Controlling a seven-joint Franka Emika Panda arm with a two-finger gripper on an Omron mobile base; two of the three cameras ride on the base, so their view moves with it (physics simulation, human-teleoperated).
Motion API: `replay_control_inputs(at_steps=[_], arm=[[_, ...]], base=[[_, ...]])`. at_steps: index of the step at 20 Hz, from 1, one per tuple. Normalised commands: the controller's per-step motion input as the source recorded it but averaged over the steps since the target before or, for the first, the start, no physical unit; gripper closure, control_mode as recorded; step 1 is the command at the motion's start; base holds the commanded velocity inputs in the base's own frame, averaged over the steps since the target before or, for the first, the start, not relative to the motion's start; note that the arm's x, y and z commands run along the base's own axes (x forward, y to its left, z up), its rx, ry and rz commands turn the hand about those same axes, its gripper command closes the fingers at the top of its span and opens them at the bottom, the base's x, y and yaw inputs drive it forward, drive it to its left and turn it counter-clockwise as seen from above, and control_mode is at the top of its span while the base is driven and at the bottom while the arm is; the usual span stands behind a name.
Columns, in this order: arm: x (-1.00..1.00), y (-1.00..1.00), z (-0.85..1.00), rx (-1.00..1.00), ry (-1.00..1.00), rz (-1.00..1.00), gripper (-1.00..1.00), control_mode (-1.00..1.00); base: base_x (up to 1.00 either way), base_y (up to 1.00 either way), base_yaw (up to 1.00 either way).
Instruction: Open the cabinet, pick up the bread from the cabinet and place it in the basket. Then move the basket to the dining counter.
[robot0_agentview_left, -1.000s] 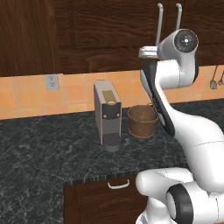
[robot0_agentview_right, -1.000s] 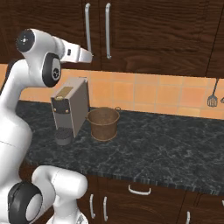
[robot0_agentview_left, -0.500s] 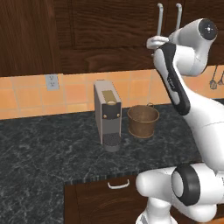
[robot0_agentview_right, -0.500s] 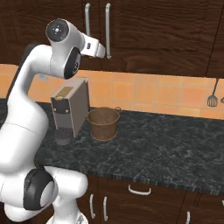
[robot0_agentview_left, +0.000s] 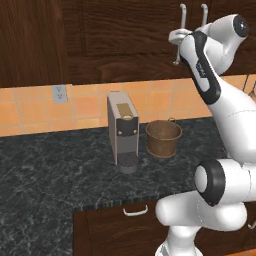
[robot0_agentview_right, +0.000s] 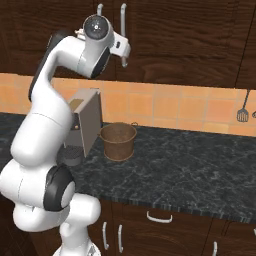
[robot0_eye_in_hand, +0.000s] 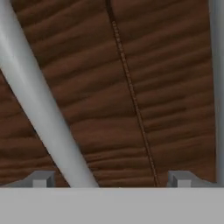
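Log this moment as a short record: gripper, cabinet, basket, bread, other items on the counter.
gripper: open, up at the cabinet doors, one silver handle running between its fingertips, not yet closed on it
cabinet: both doors shut, the seam between them visible in the hand view
basket: upright on the black granite counter, just right of the coffee machine, nothing seen inside
bread: not seen, doors closed
wall: power outlet, a hanging spatula

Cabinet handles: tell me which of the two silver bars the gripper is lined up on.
The left handle of the pair on the cabinet: in the hand view it crosses between the open gripper fingertips, while the right one runs outside them.
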Motion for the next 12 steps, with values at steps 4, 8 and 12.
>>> replay_control_inputs(at_steps=[4, 8, 12], arm=[[0.33, 0.0, 0.19, 0.09, 0.0, 0.02, -1.0, -1.0], [0.07, 0.15, 0.0, 0.04, -0.02, 0.0, -1.0, -1.0], [0.27, 0.29, 0.0, 0.01, -0.13, 0.0, -1.0, -1.0]], base=[[0.0, 0.0, 0.0], [0.0, 0.0, 0.0], [0.0, 0.0, 0.0]])
